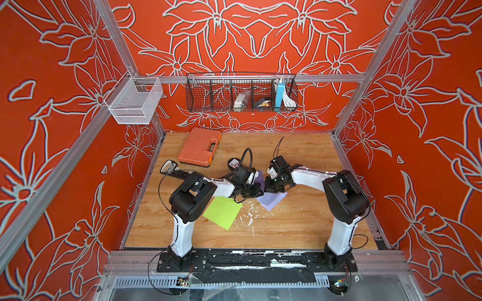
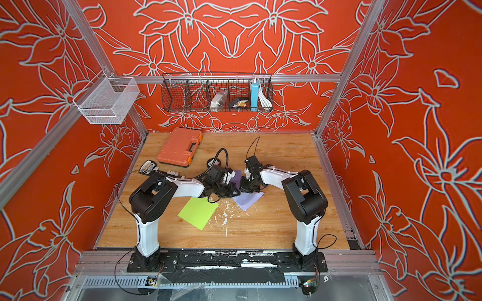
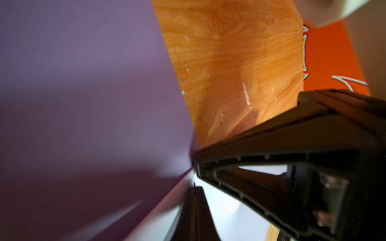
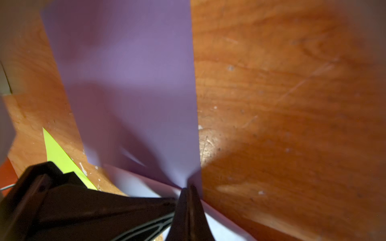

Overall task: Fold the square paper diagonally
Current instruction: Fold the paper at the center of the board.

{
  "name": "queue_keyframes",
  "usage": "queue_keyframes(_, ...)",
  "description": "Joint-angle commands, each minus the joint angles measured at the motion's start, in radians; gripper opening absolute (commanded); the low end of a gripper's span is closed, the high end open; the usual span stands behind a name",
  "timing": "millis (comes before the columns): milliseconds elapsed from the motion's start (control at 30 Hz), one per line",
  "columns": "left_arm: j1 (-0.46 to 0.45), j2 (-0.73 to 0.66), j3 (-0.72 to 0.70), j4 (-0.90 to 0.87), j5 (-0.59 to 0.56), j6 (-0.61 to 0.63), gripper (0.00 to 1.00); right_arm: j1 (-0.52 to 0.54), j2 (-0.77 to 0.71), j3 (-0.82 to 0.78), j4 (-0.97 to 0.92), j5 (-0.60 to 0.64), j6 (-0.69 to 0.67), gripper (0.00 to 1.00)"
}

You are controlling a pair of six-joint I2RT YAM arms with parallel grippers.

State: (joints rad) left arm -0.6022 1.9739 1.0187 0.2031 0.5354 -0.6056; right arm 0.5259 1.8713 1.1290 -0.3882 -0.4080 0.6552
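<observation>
Paper: lilac square (image 1: 271, 201), mid-surface between the two arms. The near part lies flat and the far part stands raised between the wrists.
Right end effector (image 4: 188, 188): tips together, clamped on the paper at a point where the raised part converges.
Left end effector (image 3: 194, 186): tips together and meeting the right one. It looks clamped on the same sheet, though the view is blurred.
Handling: probably thin, light and limp. It likely sags where unsupported, keeps any crease, and slides easily on smooth wood.
Hold: best at a corner or along an edge, with the tips only. A mid-sheet pinch risks a stray crease.
Edges: a green sheet (image 1: 223, 212) lies just beside the paper on the left arm's side, with white scraps (image 1: 250, 217) between them.
Room: the surface (image 1: 307, 224) is open toward the right arm and the near rail. The orange case (image 1: 199, 146) is well apart at the far left.
</observation>
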Motion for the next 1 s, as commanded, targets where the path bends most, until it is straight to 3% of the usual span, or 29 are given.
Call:
queue_keyframes(0,-0.008,0.000,-0.010,-0.048,-0.028,0.006,0.00,0.002,0.012,-0.017,-0.038,0.069,-0.002,0.00)
queue_keyframes(633,-0.007,0.005,-0.002,-0.076,-0.057,0.015,0.00,-0.027,-0.056,-0.079,-0.124,0.169,-0.071,0.00)
queue_keyframes(967,-0.007,0.005,0.000,-0.079,-0.054,0.018,0.00,-0.023,-0.074,-0.061,-0.103,0.127,-0.066,0.00)
